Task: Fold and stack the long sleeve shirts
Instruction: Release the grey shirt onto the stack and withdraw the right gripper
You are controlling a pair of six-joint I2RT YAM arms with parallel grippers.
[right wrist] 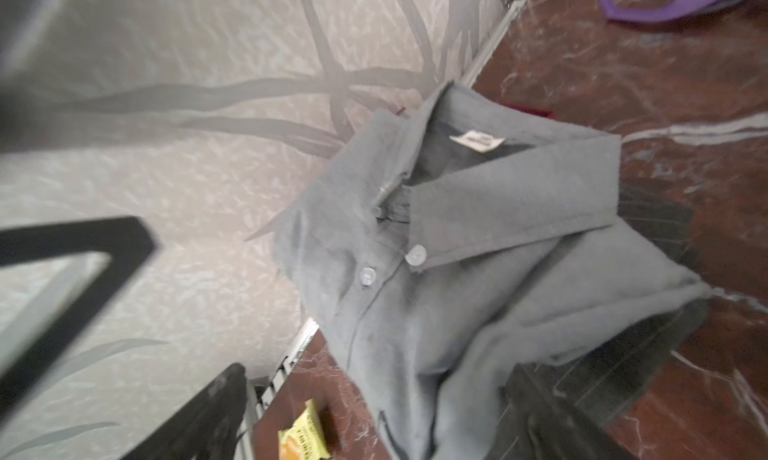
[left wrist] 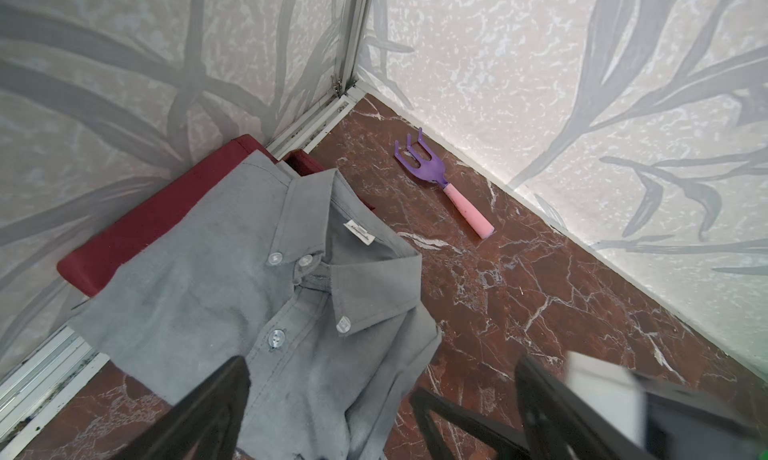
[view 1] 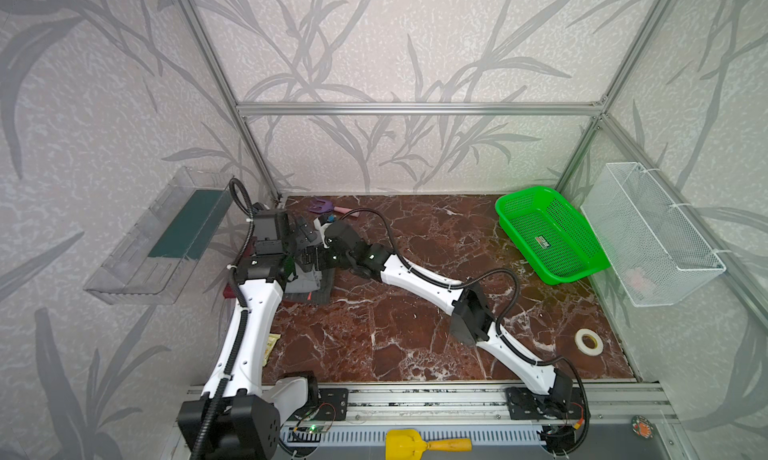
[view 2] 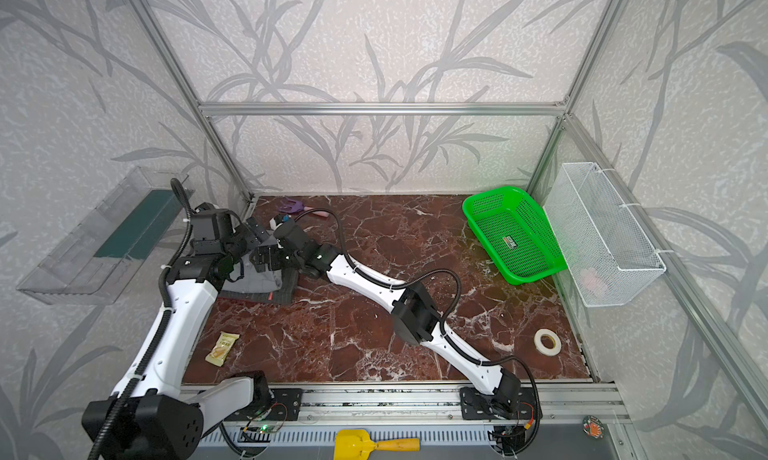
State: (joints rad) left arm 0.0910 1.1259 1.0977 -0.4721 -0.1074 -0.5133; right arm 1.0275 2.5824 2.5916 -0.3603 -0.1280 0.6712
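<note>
The long sleeve shirts lie stacked at the table's far left, against the wall. The light grey shirt (left wrist: 232, 296) (right wrist: 436, 271) (view 1: 305, 281) (view 2: 259, 277) is on top, collar up and buttoned. Under it the dark pinstriped shirt (right wrist: 644, 354) (view 1: 326, 289) sticks out, and the maroon shirt (left wrist: 137, 229) is at the bottom. My left gripper (left wrist: 382, 412) (view 1: 303, 232) hovers open over the grey shirt's front, holding nothing. My right gripper (right wrist: 374, 416) (view 1: 311, 258) stands open over the same shirt, its jaws apart and nothing held.
A purple fork with a pink handle (left wrist: 440, 183) lies near the back corner. A yellow snack packet (view 2: 223, 348) sits front left. The green basket (view 1: 528, 192) stands back right beside a white mesh basket (view 1: 652, 237). A tape roll (view 1: 589, 341) lies front right.
</note>
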